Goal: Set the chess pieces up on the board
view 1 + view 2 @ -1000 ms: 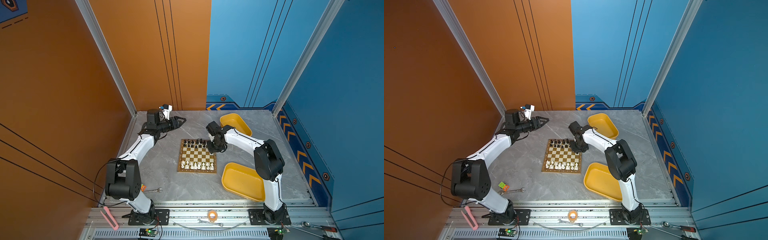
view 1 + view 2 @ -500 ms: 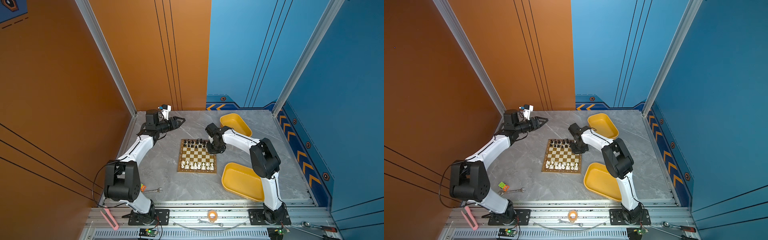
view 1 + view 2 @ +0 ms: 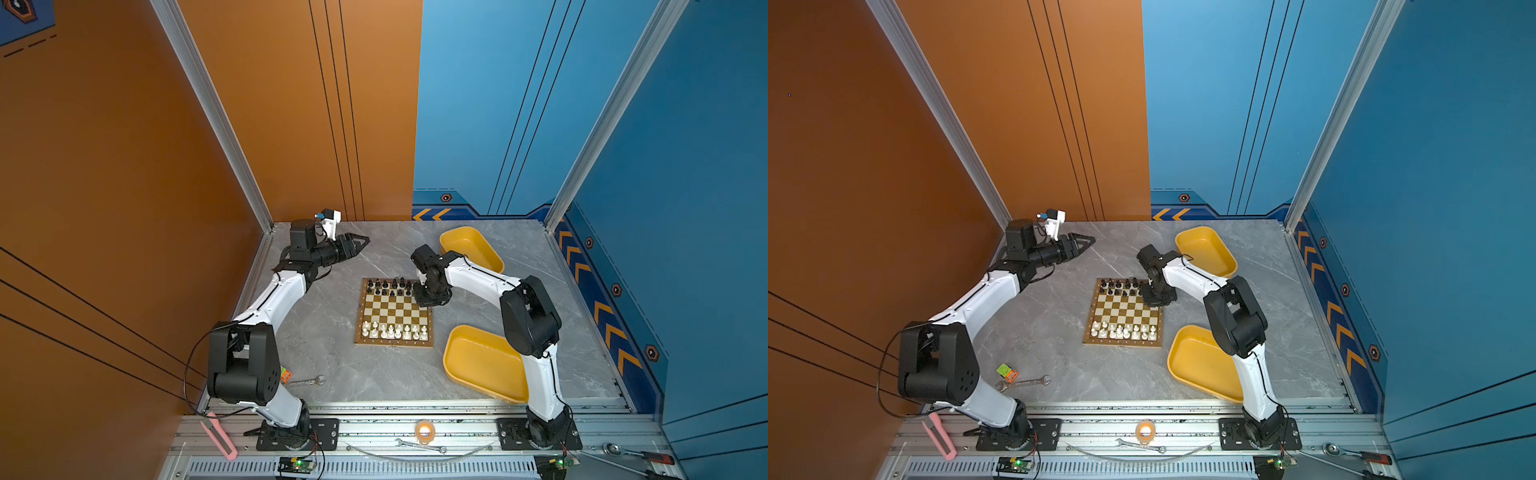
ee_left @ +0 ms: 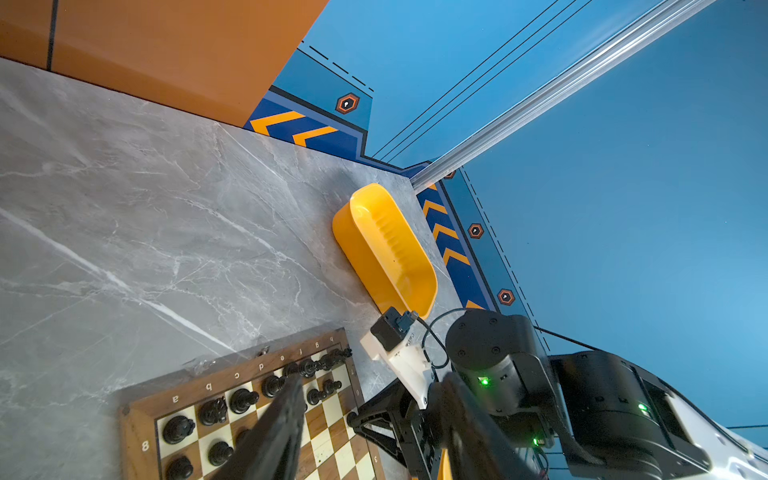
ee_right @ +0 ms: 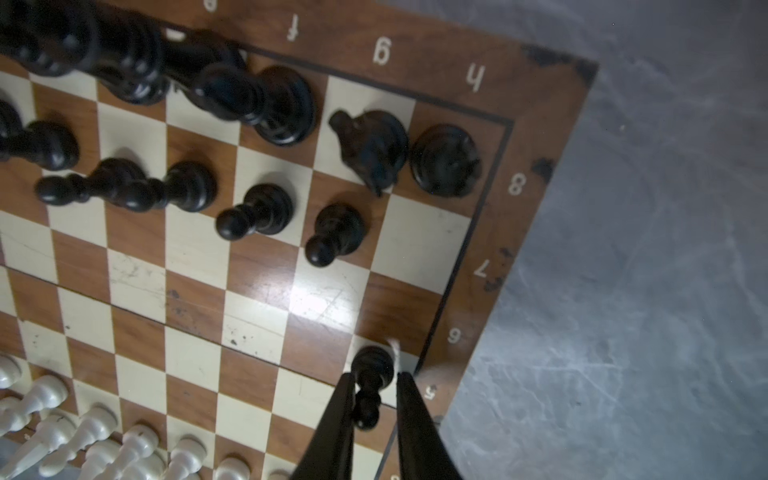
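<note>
The board (image 3: 395,309) (image 3: 1125,309) lies mid-table. Black chess pieces (image 3: 388,286) (image 3: 1119,286) fill its far rows and white ones (image 3: 395,331) (image 3: 1123,331) its near rows. My right gripper (image 3: 424,296) (image 3: 1152,297) (image 5: 374,411) hangs over the board's far right corner, open around a black pawn (image 5: 371,376) just inside the right border by the 5 and 6 marks. Whether the pawn's base touches the board (image 5: 257,291) I cannot tell. A black rook (image 5: 446,160) and knight (image 5: 372,149) stand in the corner. My left gripper (image 3: 361,240) (image 3: 1088,240) (image 4: 374,428) is open and empty, raised off the board's far left.
Two yellow trays sit right of the board, one at the back (image 3: 471,249) (image 3: 1204,251) (image 4: 386,245) and one at the front (image 3: 484,365) (image 3: 1196,361). A wrench (image 3: 305,381) (image 3: 1021,382) and a small coloured cube (image 3: 1007,371) lie front left, by the left arm's base.
The right arm's elbow has swung a little to the left while its gripper stayed over the board's far right corner. The left arm has moved slightly to the left.
</note>
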Robot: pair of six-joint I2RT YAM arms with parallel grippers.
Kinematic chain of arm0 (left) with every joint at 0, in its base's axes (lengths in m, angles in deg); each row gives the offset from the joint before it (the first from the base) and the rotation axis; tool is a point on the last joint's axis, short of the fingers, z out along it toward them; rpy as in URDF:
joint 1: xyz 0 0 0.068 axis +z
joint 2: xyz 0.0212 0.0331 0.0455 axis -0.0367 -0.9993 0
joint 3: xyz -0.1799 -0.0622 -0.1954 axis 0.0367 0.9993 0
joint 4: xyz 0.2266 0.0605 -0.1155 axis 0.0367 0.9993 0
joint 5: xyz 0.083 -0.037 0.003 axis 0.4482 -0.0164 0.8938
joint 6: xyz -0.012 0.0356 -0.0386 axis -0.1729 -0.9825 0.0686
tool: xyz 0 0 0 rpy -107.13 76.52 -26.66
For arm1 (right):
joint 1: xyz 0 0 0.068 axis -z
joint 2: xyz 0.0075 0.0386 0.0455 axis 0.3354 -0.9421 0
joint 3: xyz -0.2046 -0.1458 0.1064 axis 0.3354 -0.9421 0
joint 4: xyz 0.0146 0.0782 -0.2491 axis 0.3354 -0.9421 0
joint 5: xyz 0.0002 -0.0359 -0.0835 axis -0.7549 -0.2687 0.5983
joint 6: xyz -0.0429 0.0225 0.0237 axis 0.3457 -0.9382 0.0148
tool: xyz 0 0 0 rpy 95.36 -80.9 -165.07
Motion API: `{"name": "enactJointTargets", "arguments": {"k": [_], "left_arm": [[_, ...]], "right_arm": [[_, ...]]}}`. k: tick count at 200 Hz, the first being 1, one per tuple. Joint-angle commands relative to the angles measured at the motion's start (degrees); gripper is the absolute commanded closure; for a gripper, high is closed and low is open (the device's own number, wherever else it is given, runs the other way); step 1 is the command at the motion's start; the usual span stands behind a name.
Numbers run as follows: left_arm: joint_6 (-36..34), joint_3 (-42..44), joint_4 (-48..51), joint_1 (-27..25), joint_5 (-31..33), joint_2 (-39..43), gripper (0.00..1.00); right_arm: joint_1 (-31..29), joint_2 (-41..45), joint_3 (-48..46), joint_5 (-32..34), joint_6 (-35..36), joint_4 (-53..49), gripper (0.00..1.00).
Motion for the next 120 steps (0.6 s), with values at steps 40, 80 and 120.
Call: {"name": "enactJointTargets", "arguments": {"k": [40, 80, 120], "left_arm": [[-0.5, 1.3, -1.0, 0.8, 0.1, 1.4, 0.46], [-0.2, 1.3, -1.3, 1.1, 0.0, 1.3, 0.46], [-0.2, 1.3, -1.5, 1.2, -0.2, 1.1, 0.46]], "right_arm": [[0.4, 0.2, 2.9, 0.1, 1.0, -2.2, 0.76], [0.4, 0.0, 3.3, 0.4, 1.0, -2.8, 0.82], [0.3, -0.4, 3.6, 0.5, 1.0, -3.3, 0.83]]}}
